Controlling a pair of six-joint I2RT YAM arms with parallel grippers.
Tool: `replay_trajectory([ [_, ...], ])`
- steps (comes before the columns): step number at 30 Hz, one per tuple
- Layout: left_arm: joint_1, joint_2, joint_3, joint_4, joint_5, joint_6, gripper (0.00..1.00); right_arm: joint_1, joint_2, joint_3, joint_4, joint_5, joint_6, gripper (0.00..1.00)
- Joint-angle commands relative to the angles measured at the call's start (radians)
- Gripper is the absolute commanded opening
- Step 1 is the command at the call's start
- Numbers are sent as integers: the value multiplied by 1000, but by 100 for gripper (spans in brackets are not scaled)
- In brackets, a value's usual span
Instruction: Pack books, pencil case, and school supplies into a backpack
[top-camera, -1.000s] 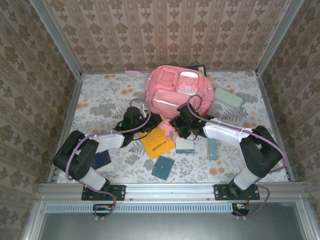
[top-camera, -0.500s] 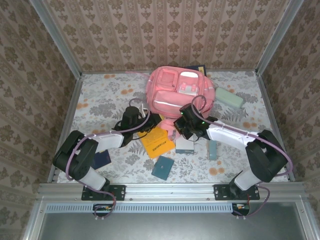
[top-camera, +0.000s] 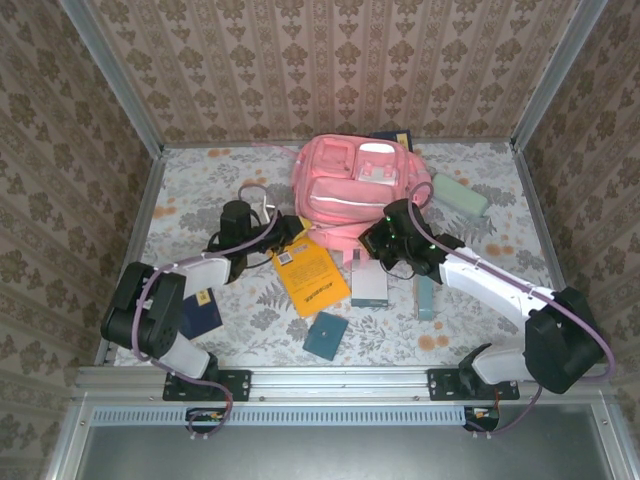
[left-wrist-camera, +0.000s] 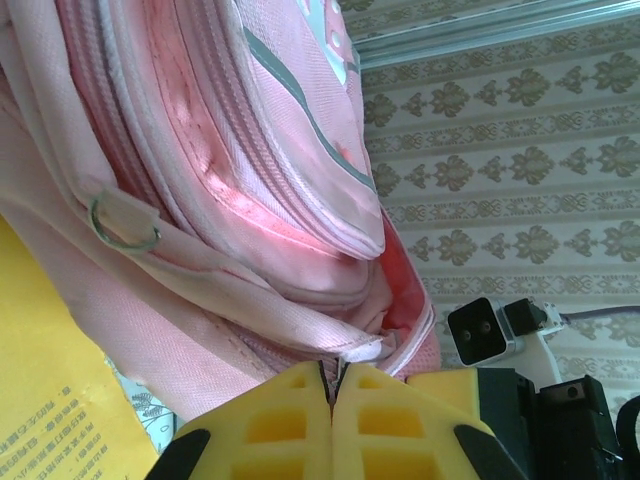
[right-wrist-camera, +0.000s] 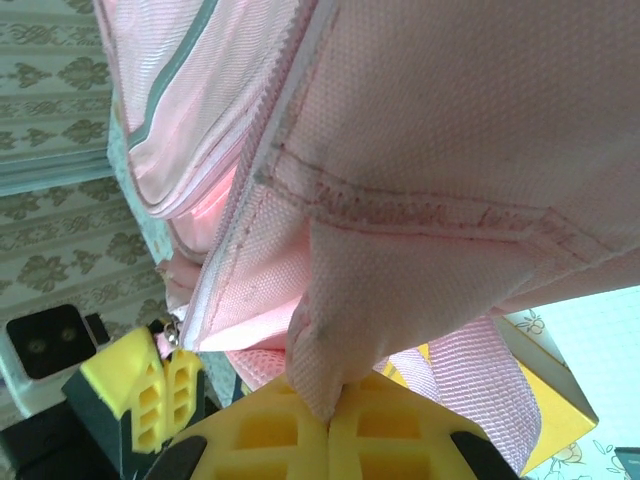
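Backpack (top-camera: 360, 185) lying at far middle of table (top-camera: 200, 190). Left gripper (left-wrist-camera: 333, 375) and right gripper (right-wrist-camera: 330, 405) both pinching its near edge. Opening is running between them. Orange book (top-camera: 312, 275) waiting just beside, nearer left arm.

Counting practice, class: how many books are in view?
5: yellow book mid-table, grey-white book right of it, navy book at the near left, teal book at the near middle, dark book behind the backpack. More may be hidden.
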Motion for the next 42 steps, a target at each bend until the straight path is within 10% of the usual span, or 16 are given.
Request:
replay_trajectory([
  [1, 131, 50, 31, 38, -175, 4, 0, -94, -63, -40, -183, 157, -74, 0],
  [11, -149, 54, 136, 137, -120, -51, 0, -93, 31, 44, -177, 105, -218, 0],
  [21, -235, -36, 156, -221, -130, 333, 0, -90, 48, 57, -170, 101, -288, 3],
  [24, -236, -74, 171, -352, -137, 421, 43, -91, 47, 62, -171, 92, -301, 8],
  [29, -234, -138, 172, -455, -169, 473, 68, -89, 47, 56, -156, 78, -299, 10],
  [42, -322, -139, 290, -766, -349, 821, 41, -83, 78, 65, -161, 55, -325, 11],
])
